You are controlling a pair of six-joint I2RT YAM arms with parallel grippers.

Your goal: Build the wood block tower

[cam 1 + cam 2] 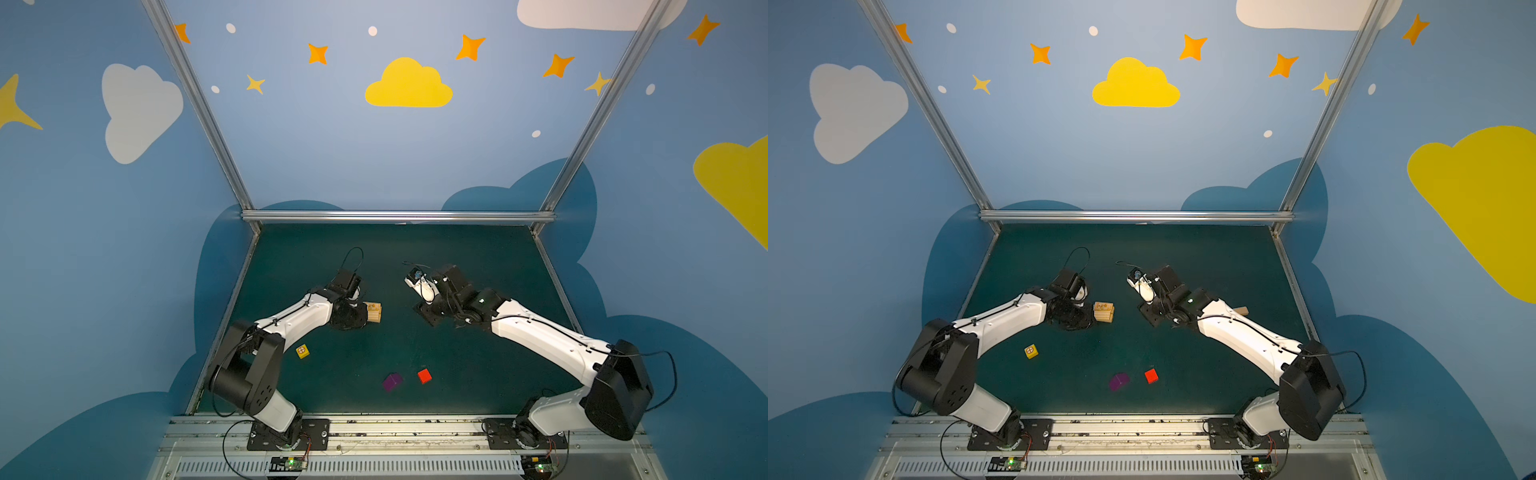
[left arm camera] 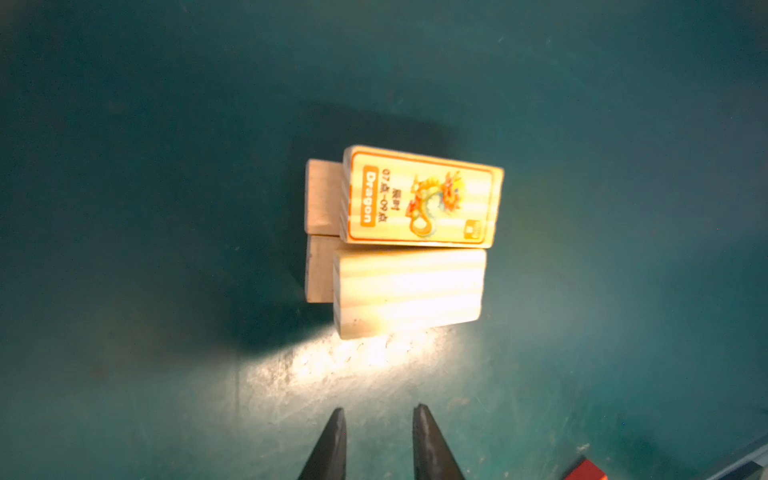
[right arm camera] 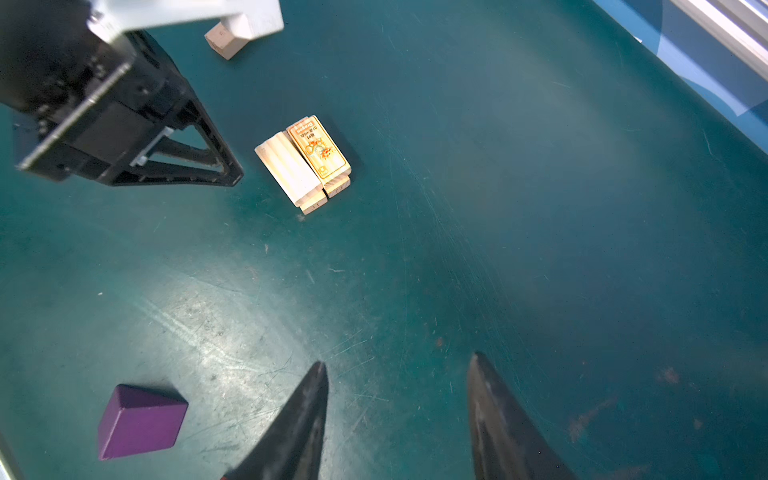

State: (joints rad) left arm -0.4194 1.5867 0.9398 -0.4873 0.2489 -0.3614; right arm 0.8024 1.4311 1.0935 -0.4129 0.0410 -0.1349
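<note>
The yellow cube [image 1: 302, 351] lies on the worktop [image 1: 478, 257], left of the tower [image 1: 372, 312] and nearer the arm bases. The left end effector [image 2: 379, 419] hangs just left of the tower, its jaws a narrow gap apart with nothing between them. The tower is two layers high. The Dragon-printed plank [image 2: 419, 197] and a plain plank [image 2: 407, 291] sit side by side on two lower planks, shifted so the lower ends stick out.

The purple cube [image 1: 392, 381] and red cube [image 1: 424, 375] lie right of the tower, nearer the bases. The right end effector [image 3: 397, 374], right of the tower, is released and empty. A loose plank [image 1: 1241, 310] lies beyond it.

The likely risk is that the left end effector, being so close, clips the offset upper planks when it swings away and slides them off.
</note>
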